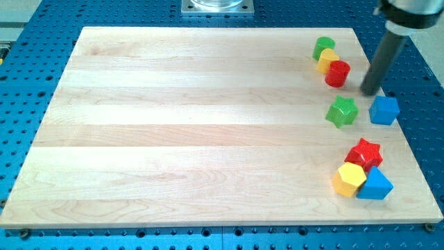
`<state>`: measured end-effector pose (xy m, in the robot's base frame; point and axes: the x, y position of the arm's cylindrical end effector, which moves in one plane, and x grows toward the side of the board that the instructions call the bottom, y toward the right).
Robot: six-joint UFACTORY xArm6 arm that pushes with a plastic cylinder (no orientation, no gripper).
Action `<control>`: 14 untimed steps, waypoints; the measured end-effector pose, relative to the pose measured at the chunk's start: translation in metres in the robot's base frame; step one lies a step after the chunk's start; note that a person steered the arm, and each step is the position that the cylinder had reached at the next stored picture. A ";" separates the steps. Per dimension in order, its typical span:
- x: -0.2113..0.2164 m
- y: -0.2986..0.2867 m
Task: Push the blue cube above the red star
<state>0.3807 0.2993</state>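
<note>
A blue perforated base [41, 31] fills the frame, and on it lies a pale wooden board [201, 125], the largest thing in sight. At the view's top edge a grey metal mount [217, 6] juts in. From the view's top right the dark rod [383, 59] slants down onto the board; my tip [368, 92] rests on the wood just above and a little left of the blue cube [383, 110], close to it, though whether it touches I cannot tell. This arm carries no claw — only the rod, so there is nothing to open or close.

The blue cube sits near the board's right edge, with a green star [342, 111] just beside it on the left. Well below them, in the lower right corner, the red star [365, 153] is huddled with a yellow hexagonal block [348, 179] and a second blue block [375, 185] — all three touching. Toward the view's top right, a green block [322, 47], a yellow block [327, 60] and a red cylinder [338, 73] stand in a short diagonal row, pressed together, left of the rod.
</note>
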 end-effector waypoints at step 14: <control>0.108 -0.054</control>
<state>0.4890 0.2451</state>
